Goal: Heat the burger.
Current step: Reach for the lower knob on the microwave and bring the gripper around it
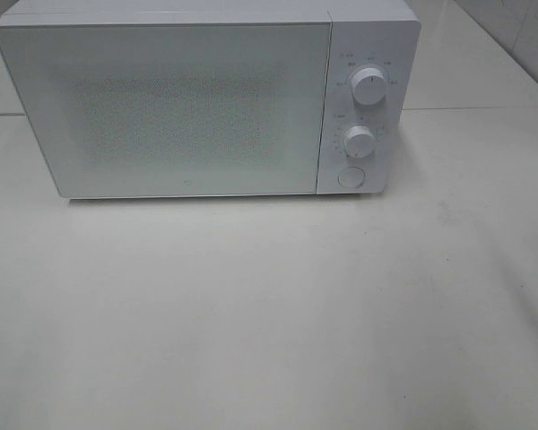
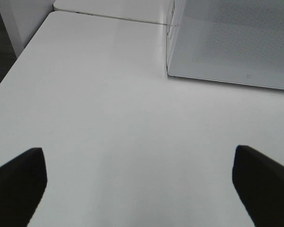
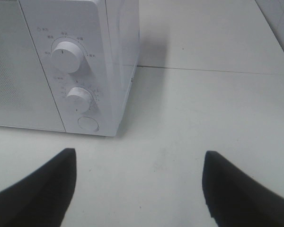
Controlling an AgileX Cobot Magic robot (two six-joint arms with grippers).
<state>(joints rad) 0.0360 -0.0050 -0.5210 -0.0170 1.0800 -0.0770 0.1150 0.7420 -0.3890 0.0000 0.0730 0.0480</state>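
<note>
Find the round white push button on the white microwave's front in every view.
Exterior high: round white push button sits under the lower dial, at the lower right corner of the white microwave.
Left wrist: not in it.
Right wrist: button just beneath the lower dial.
Shared landmark: the microwave's dotted door.

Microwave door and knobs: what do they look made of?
Door: probably glass or clear plastic with a pale, smooth face, since a fine dot mesh shows through it. Knobs: likely white moulded plastic with a satin finish, judging by the soft, even highlights.
</note>
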